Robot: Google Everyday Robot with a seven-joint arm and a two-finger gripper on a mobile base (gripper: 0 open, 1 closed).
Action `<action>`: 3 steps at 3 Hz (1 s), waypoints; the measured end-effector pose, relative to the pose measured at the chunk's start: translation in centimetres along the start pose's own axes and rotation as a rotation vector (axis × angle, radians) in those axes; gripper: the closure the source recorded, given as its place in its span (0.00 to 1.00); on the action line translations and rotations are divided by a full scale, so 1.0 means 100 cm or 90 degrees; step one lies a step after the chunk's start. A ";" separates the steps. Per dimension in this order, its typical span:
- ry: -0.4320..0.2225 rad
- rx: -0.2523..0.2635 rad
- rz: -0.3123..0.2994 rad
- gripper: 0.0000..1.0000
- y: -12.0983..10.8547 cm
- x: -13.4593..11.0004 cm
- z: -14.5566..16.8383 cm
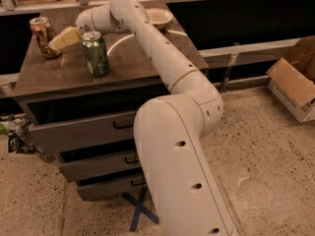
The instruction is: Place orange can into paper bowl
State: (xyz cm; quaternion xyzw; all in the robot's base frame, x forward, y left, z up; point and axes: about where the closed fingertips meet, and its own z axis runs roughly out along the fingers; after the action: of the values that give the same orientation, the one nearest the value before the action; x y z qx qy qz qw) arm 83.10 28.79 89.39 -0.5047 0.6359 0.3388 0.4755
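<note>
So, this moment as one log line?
hand: beside orange can | orange can: upright, on cabinet | paper bowl: holds no can

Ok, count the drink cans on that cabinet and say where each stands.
2. The orange can stands at the far left corner, the end effector beside it; the green can stands nearer the front, to its right. The arm may hide more.
</note>
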 end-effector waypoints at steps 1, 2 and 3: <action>-0.041 -0.039 0.018 0.00 0.014 0.003 0.022; -0.066 -0.050 0.015 0.00 0.019 -0.001 0.036; -0.063 -0.042 0.014 0.00 0.019 -0.005 0.044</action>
State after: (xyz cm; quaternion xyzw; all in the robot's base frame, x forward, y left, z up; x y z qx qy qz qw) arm 82.48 33.48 88.35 -0.4954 0.6057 0.3893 0.4860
